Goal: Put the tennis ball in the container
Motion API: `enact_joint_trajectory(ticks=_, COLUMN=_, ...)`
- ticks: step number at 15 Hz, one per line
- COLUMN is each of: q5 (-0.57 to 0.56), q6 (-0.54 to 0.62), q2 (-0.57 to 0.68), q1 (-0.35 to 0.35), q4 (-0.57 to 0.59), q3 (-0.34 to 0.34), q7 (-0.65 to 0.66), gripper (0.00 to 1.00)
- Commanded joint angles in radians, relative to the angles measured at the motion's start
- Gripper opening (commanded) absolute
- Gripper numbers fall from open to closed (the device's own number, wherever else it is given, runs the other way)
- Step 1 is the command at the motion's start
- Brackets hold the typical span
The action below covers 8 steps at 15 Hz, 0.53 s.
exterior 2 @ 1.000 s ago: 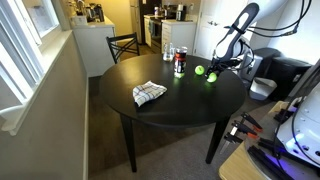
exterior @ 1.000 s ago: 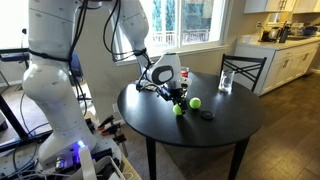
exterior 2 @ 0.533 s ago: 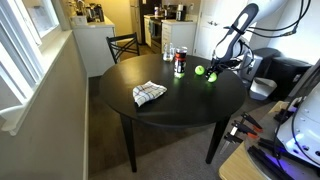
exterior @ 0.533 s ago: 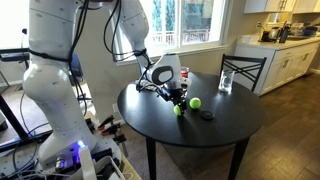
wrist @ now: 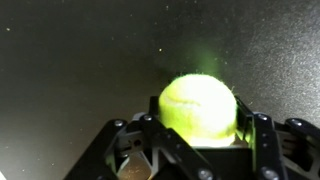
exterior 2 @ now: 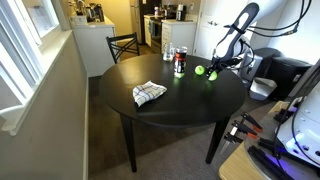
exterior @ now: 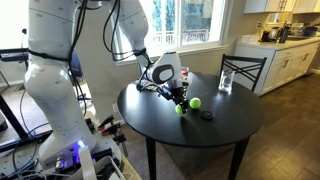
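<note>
Wrist view: the tennis ball [wrist: 198,108] sits between the fingers of the gripper [wrist: 203,128], held apart

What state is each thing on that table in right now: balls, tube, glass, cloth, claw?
gripper: low around one ball, gripping it.
tennis ball: on the table, between the gripper's fingers.
second tennis ball: loose on the table, untouched.
container: upright, apart from the gripper.
drinking glass: upright.
cloth: crumpled on the table.
</note>
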Motion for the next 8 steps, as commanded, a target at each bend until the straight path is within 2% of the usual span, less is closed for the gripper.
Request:
enact_joint_trajectory(ticks=1, q5=-0.06, q6=-0.027, q2=-0.062, q1=0.066, q4=-0.02, q3=-0.095, q7=0.017, gripper=0.44)
enact_joint_trajectory(ticks=6, q5=-0.121, q6=0.009, q2=-0.133, q1=0.105, q4=-0.025, q3=-0.156, q7=0.047, gripper=0.44)
enact_joint_trajectory(ticks=8, q5=-0.123, q6=0.035, q2=-0.159, q1=0.112, q4=-0.024, q3=-0.157, q7=0.071, gripper=0.44)
